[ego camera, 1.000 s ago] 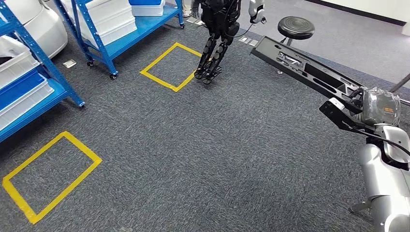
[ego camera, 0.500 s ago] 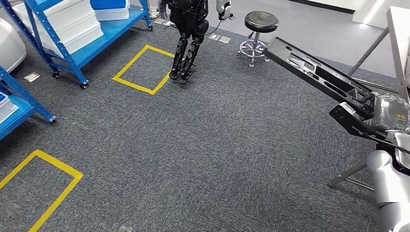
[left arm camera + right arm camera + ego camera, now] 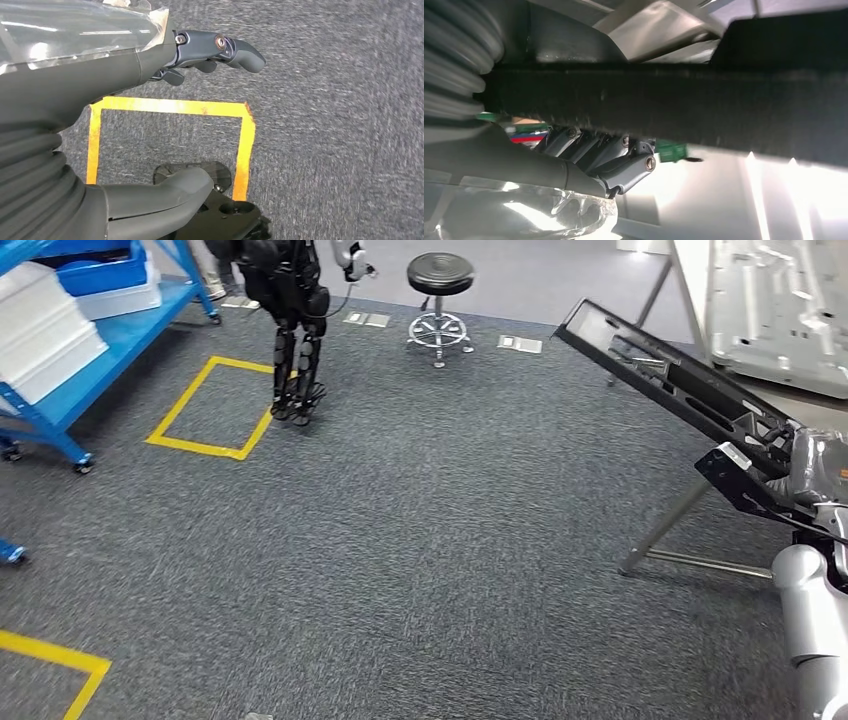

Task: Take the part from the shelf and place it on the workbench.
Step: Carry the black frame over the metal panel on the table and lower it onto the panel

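My right hand (image 3: pixel 803 468) grips a long black metal part (image 3: pixel 660 375) by its near end, at the right of the head view. The part slants up and away, and its far end reaches toward the workbench (image 3: pixel 692 280) at the top right. In the right wrist view the part (image 3: pixel 674 105) is a dark bar across the picture with the fingers (image 3: pixel 594 150) curled against it. A pale moulded panel (image 3: pixel 780 300) lies on the workbench top. My left hand (image 3: pixel 75 75) hangs above the carpet, fingers spread and holding nothing.
A black humanoid robot (image 3: pixel 290 310) stands by a yellow taped square (image 3: pixel 210 410) at the back left. A round black stool (image 3: pixel 440 290) is behind it. Blue shelving (image 3: pixel 60 350) with white trays lines the far left. The workbench's slanted legs (image 3: pixel 665 530) reach the carpet beside my right arm.
The camera has swung to the right: shelves, stool and the other robot slid left, and the workbench came into view at the top right. The part stays in my right hand.
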Robot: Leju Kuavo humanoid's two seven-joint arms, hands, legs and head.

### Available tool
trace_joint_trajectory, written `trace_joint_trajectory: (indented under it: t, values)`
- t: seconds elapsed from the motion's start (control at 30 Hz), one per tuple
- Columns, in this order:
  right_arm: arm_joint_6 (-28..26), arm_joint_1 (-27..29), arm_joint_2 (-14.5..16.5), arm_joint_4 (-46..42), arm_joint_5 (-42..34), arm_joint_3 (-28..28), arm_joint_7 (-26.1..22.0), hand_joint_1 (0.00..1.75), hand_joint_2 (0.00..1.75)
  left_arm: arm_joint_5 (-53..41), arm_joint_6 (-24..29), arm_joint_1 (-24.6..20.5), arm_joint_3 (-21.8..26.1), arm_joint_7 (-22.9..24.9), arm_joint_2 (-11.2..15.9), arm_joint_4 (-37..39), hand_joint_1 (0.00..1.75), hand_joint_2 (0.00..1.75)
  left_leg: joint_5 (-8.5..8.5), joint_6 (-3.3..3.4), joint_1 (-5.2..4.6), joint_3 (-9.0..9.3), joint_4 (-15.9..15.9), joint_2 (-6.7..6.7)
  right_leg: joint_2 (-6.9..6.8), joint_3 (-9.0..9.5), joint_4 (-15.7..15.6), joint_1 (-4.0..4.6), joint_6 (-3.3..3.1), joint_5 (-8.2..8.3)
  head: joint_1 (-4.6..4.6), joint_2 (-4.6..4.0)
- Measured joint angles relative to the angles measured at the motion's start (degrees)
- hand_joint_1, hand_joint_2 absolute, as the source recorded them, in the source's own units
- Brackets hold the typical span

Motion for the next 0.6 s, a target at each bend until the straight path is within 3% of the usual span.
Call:
trace_joint_trajectory:
  t: [0.03, 0.07, 0.13, 0.17, 0.23, 0.27, 0.3, 0.37, 0.43, 0.47, 0.5, 0.53, 0.6]
  values:
    - [0.0, 0.1, -0.1, -0.1, -0.1, 0.0, 0.0, 1.75, 1.75, 0.0, 0.0, 0.0, 0.0, 0.0, 0.0, 0.0, 0.00, 1.75, 2.43, 0.41, -0.04, 1.56, -3.6, -0.71, 0.81, 0.16, 0.0, 0.07, 0.01, 0.00, 0.00, 0.00]
    - [0.0, 0.2, -0.1, -0.2, -0.1, -0.1, 0.0, 1.75, 1.75, 0.0, 0.0, 0.0, 0.0, 0.0, 0.1, 0.0, 0.00, 1.75, 4.73, 0.92, -0.06, 3.42, -7.8, -2.43, 1.59, 0.27, 0.0, 0.08, 0.05, 0.01, 0.02, 0.00]
    - [0.1, 0.2, -0.1, -0.4, -0.3, -0.1, 0.0, 1.75, 1.75, 0.0, 0.0, 0.0, 0.0, 0.0, 0.1, 0.0, 0.00, 1.75, 7.15, 1.52, -0.21, 5.97, -13.4, -4.98, 3.02, 0.17, 0.0, 0.15, 0.32, 0.09, 0.05, 0.00]
    - [0.1, 0.3, -0.2, -0.5, -0.3, -0.2, 0.0, 1.75, 1.75, 0.0, 0.0, -0.1, 0.0, -0.1, 0.1, 0.0, 0.00, 1.75, 7.32, 1.72, -0.37, 6.36, -14.3, -5.40, 3.75, -0.03, -0.1, 0.10, 0.65, 0.23, 0.05, 0.00]
    - [0.3, 0.5, -0.6, -0.7, -0.3, -0.4, -0.1, 1.75, 1.75, -0.1, 0.0, -0.2, 0.0, -0.1, 0.1, 0.0, 0.00, 1.75, 7.79, 2.09, -0.60, 6.68, -15.2, -3.82, 4.80, -0.56, -0.3, 0.02, 1.45, 0.65, 0.02, 0.00]
    - [0.3, 0.6, -0.9, -0.8, -0.3, -0.5, -0.1, 1.75, 1.75, -0.1, 0.0, -0.3, 0.0, -0.1, 0.1, 0.0, 0.00, 1.75, 8.25, 2.37, -0.61, 6.87, -15.8, -3.12, 4.11, -1.06, 0.1, 0.07, 1.67, 0.50, 0.05, 0.00]
    - [0.4, 0.6, -1.2, -0.9, -0.4, -0.7, -0.2, 1.75, 1.75, -0.1, 0.0, -0.3, 0.0, -0.2, 0.1, 0.0, 0.00, 1.75, 8.73, 2.62, -0.58, 7.01, -16.5, -2.32, 2.57, -2.06, 1.6, 0.14, 1.66, -0.32, 0.19, 0.00]
    - [0.5, 0.5, -1.4, -1.0, -0.5, -0.8, -0.2, 1.75, 1.75, -0.1, 0.0, -0.3, 0.0, -0.2, 0.1, 0.0, 0.00, 1.75, 9.25, 2.89, -0.64, 7.04, -17.1, -0.62, -1.13, -5.39, 8.2, 0.15, 1.45, -3.42, 0.50, 0.00]
    - [0.7, 0.7, -1.3, -1.0, -0.6, -0.8, -0.2, 1.75, 1.75, -0.2, 0.0, -0.2, 0.0, -0.2, 0.0, 0.0, 0.00, 1.75, 9.27, 2.91, -0.71, 6.82, -17.1, 1.15, -2.46, -8.45, 14.8, -0.12, 1.84, -5.83, 0.69, 0.00]
    - [0.8, 1.0, -1.3, -1.0, -0.6, -0.8, -0.2, 1.75, 1.75, -0.2, 0.0, -0.2, 0.0, -0.2, 0.0, 0.0, 0.00, 1.75, 9.23, 2.85, -0.70, 6.75, -17.0, 1.99, -2.71, -8.63, 15.5, -0.36, 2.35, -5.89, 0.71, 0.00]
    - [0.9, 1.1, -1.3, -1.0, -0.6, -0.8, -0.2, 1.75, 1.75, -0.3, 0.0, -0.2, 0.0, -0.2, 0.0, 0.0, 0.00, 1.75, 9.14, 2.72, -0.66, 6.71, -17.0, 2.78, -3.08, -7.48, 13.7, -0.66, 3.01, -5.09, 0.74, 0.00]
    - [1.0, 1.3, -1.3, -1.0, -0.6, -0.8, -0.2, 1.75, 1.75, -0.3, 0.0, -0.2, 0.0, -0.2, 0.0, 0.0, 0.00, 1.75, 9.00, 2.50, -0.59, 6.69, -16.8, 3.52, -3.77, -5.23, 10.0, -0.97, 3.71, -3.77, 0.76, 0.00]
    - [1.1, 1.3, -1.3, -1.1, -0.7, -0.9, -0.2, 1.75, 1.75, -0.4, 0.0, -0.3, 0.0, -0.2, 0.1, 0.0, 0.00, 1.75, 8.48, 1.76, -0.67, 6.70, -16.2, 4.87, -6.12, -0.70, 2.2, -0.99, 4.34, -1.48, 0.83, 0.00]
